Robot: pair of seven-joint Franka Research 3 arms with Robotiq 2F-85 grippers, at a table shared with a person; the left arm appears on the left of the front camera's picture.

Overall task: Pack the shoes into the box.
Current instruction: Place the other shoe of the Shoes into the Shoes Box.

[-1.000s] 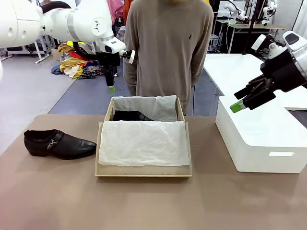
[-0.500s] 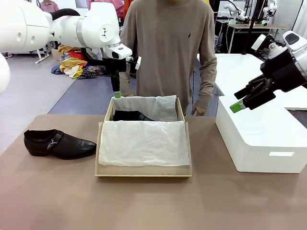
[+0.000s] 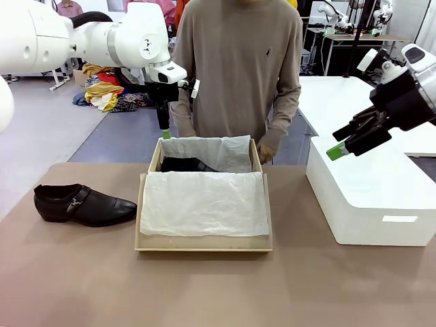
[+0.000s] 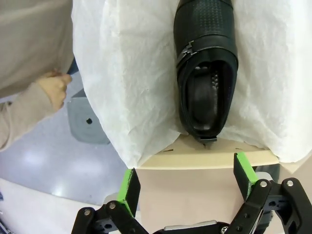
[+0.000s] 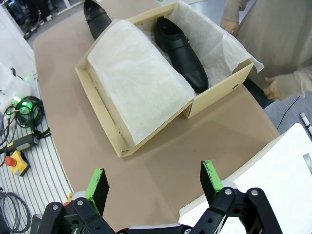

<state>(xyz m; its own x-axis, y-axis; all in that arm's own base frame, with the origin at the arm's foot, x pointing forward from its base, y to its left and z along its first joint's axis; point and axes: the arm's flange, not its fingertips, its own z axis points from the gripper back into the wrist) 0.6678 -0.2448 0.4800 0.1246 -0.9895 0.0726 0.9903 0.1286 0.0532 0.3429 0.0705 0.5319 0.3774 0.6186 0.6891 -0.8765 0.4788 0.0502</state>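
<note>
One glossy black shoe (image 3: 83, 204) lies on the table left of the box, toe pointing right. The other shoe (image 3: 185, 164) rests in the far half of the tan cardboard box (image 3: 204, 244), on white tissue paper (image 3: 204, 203). My left gripper (image 3: 164, 131) hangs open above the box's far left corner, nothing between its fingers. In the left wrist view the open left gripper (image 4: 187, 183) looks straight down on the boxed shoe (image 4: 204, 73). My right gripper (image 3: 338, 143) is open and empty, held high over the white box. The right wrist view shows the right gripper (image 5: 153, 185), the box (image 5: 112, 136) and both shoes (image 5: 178, 48).
A person in a beige sweater (image 3: 238, 61) stands at the far side, one hand (image 3: 262, 153) close to the box's far right corner. A large white box (image 3: 371, 197) fills the right of the table. The front of the table is bare brown surface.
My left gripper has moved right and a little down, to above the box's far left corner. The person's hands have come forward toward the box. The right arm is still.
</note>
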